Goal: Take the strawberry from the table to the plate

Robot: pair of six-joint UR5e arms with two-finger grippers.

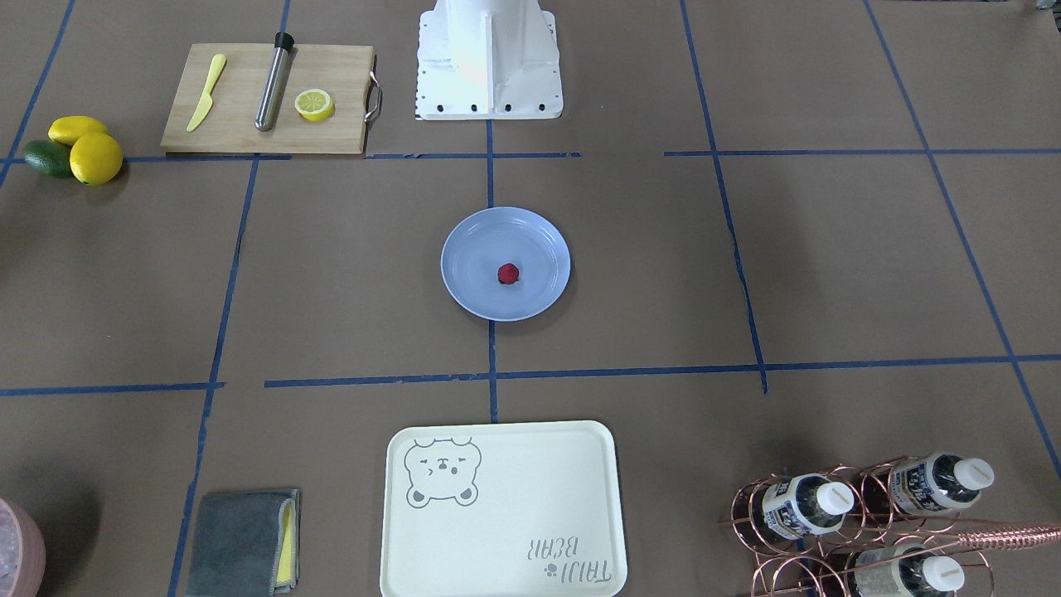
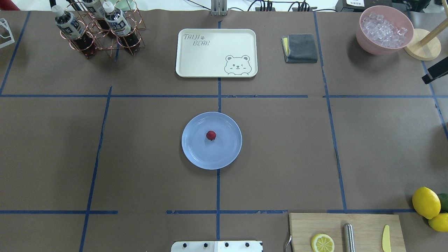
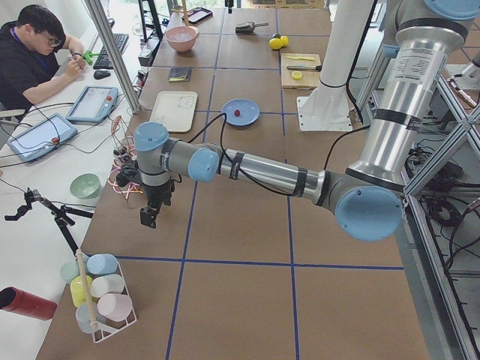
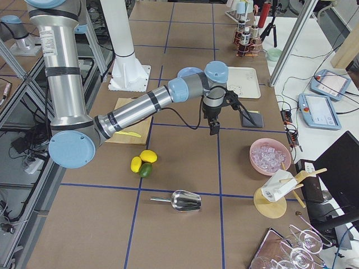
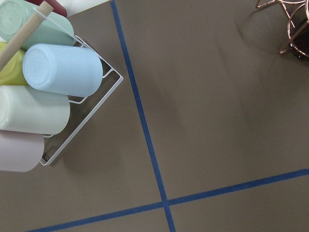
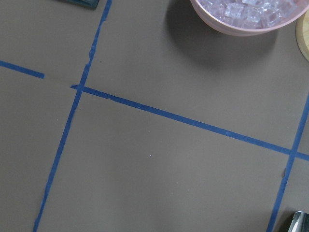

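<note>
Dark-red strawberry (image 2: 211, 135) is sitting inside the light-blue plate (image 2: 196, 155), just off its centre, resting free with nothing touching it; the plate is lying mid-table over a line of the blue tape grid (image 2: 217, 196); its raised rim is acting as a stop, so I'm judging the berry isn't going to roll out onto the table (image 2: 287, 150).

left gripper (image 3: 149, 216) is hanging over the table's end on the robot's left, well apart from the plate, pointing down; its wrist camera is picking up only brown paper, tape and a wire rack of pastel cups (image 5: 53, 92); right gripper (image 4: 213, 128) is hovering over the opposite end, its wrist camera catching the pink bowl of ice (image 6: 241, 14) at the frame edge; both are showing only in the side views, and both pairs of fingers are wide open.

Judgement: placement is looking done; with the arms standing out at the two ends, the plate is lying unobstructed under the fixed cameras and no finger is close enough to knock the berry; lemons (image 2: 426, 202), cutting board (image 2: 367, 227) and bear tray (image 2: 210, 52) are lying well apart from the plate and playing no part.
</note>
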